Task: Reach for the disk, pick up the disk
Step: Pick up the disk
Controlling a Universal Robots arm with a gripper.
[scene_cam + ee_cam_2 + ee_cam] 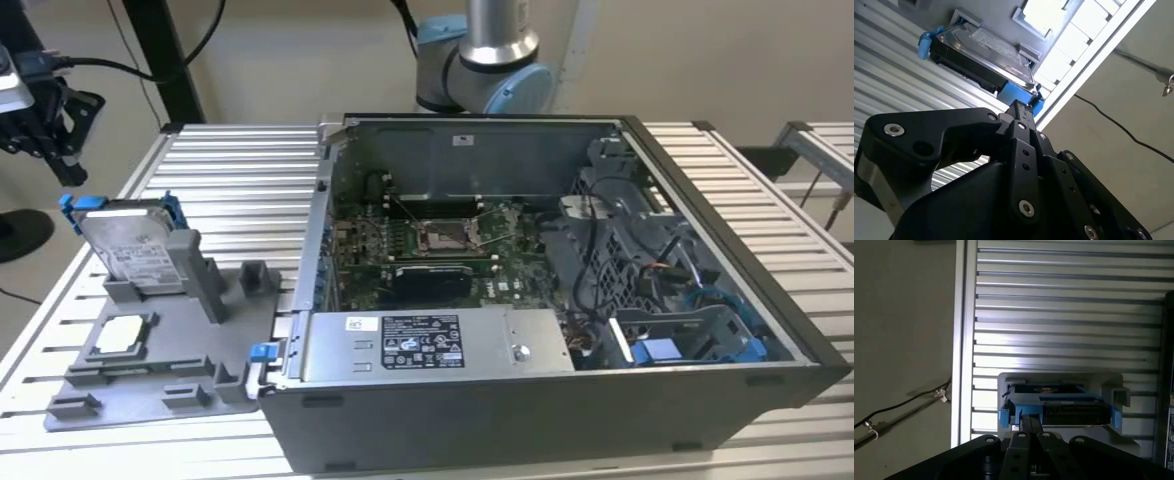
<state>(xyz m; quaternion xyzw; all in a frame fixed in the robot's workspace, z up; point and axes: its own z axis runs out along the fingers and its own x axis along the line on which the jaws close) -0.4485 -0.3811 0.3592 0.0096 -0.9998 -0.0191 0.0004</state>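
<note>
The disk (127, 238) stands on edge near the exterior view's left side, tilted a little. Its blue bracket (78, 204) shows at its top corners, and its lower edge sits in a grey holder (160, 372). Above it and further to that view's left hangs the gripper (64, 168), out past the table's edge and close to the disk, with only a small gap between them. In both wrist views the two black fingers (1021, 150) lie closed against each other with nothing between them. Their tips point at the blue end of the disk (986, 47) without touching it.

The first wrist view shows the disk (1054, 407) end-on just beyond the gripper (1030, 421), and bare slatted table (1064, 315) stretches out behind it. Low on the holder lies a small square chip (118, 334). Bare slats (234, 165) lie between the holder's far side and the table's back edge.

To the right, close beside the holder, the open computer case (561, 405) fills the middle and right of the table. A grey box with a label (427, 344) sits along its near wall, and the arm's base (487, 60) rises behind it.
</note>
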